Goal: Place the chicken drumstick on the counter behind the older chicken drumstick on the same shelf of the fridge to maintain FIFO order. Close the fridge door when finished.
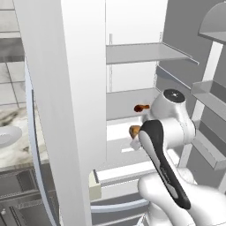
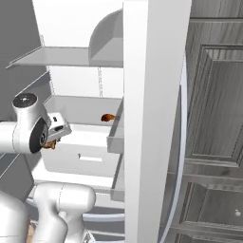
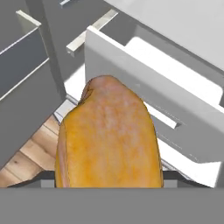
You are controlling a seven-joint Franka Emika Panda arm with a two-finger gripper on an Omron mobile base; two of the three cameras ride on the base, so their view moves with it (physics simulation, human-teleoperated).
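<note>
Item: fridge (image 1: 79,88), both doors swung open, white interior exposed.

Item: drumstick (image 3: 107,135), golden orange-brown, carried in the claw (image 2: 51,138). In the hand view it sits right in front of the camera, fat and close, between the fingertips. In the left base view a small orange end of it (image 1: 134,130) shows just beside the white wrist, in front of the fridge opening and level with the white drawer front (image 3: 175,109).

Item: older drumstick (image 1: 141,107), darker brown, lying on the shelf (image 1: 123,103) near its front edge. Also seen from the right base view (image 2: 107,117), apart from the carried one.

Item: worktop (image 1: 13,132), marbled white, at the left of the left base view, bearing a white plate (image 1: 8,136).

Item: wooden floor (image 3: 33,151), seen below the fridge in the hand view.

Condition of claw: partly parted and clamped on the drumstick, to judge by how the meat rides with the hand; the fingers themselves show on either side of it, though the exact contact cannot be told.

Progress, as judged: pickup from the worktop is done and the arm has the load at the fridge mouth. Left to do: lift to shelf height, pass over or beside the older drumstick, set the new one behind it, release, pull the arm clear, shut the doors. Roughly midway.
</note>
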